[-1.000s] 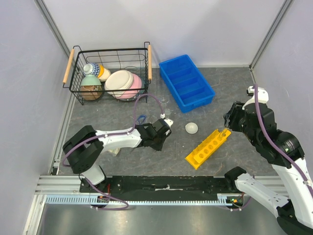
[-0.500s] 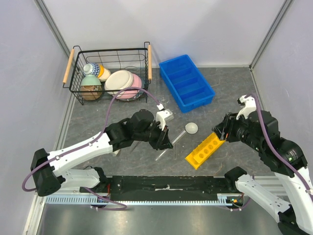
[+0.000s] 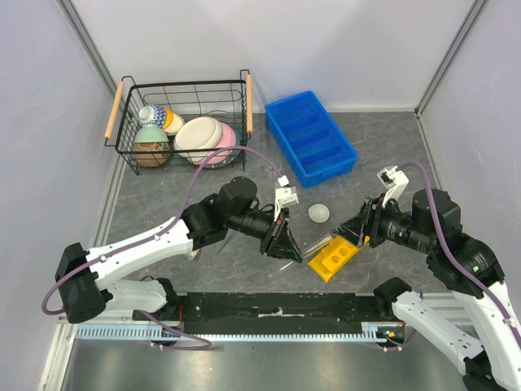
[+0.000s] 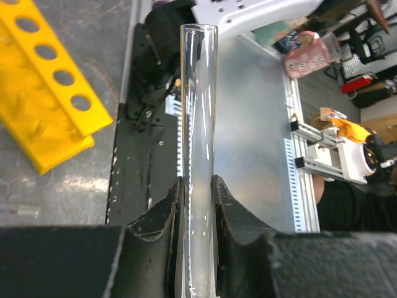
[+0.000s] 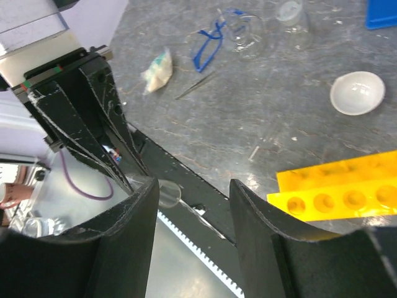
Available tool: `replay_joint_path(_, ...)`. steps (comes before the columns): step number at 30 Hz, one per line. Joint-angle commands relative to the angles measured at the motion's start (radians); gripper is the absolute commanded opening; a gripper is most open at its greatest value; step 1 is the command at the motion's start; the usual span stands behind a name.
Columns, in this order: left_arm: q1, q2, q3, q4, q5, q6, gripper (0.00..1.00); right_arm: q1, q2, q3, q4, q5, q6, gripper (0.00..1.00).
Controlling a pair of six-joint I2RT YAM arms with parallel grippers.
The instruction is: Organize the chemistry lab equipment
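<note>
Facing each other over the table [image 3: 391,147] from above, left gripper [image 3: 285,244] and right gripper [image 3: 358,230] beside the yellow rack [image 3: 334,259], left wrist, left gripper clenched on a clear test tube [image 4: 198,124], right wrist, right gripper released, fingers spread either side of the tube's end, white dish [image 5: 356,93] beyond.

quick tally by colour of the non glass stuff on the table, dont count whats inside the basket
black wire basket with wooden handles: 1
blue plastic divided tray: 1
yellow plastic rack with round holes: 1
small white domed dish: 1
blue strap-like item: 1
small whitish bag: 1
total: at least 6
</note>
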Motion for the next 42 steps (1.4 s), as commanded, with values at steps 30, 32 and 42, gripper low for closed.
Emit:
replay_joint_path(30,0.025,0.045,-0.007,0.357,0.261,-0.145,0.02,0.006,-0.096,-0.069,0.21,-0.227,0.18,0.55)
replay_joint_path(32,0.028,0.045,-0.008,0.364,0.258,-0.146,0.02,0.006,-0.096,-0.075,0.225,-0.231,0.192,0.52)
replay_joint_path(42,0.031,0.051,-0.012,0.374,0.258,-0.148,0.02,0.006,-0.088,-0.08,0.254,-0.237,0.206,0.37)
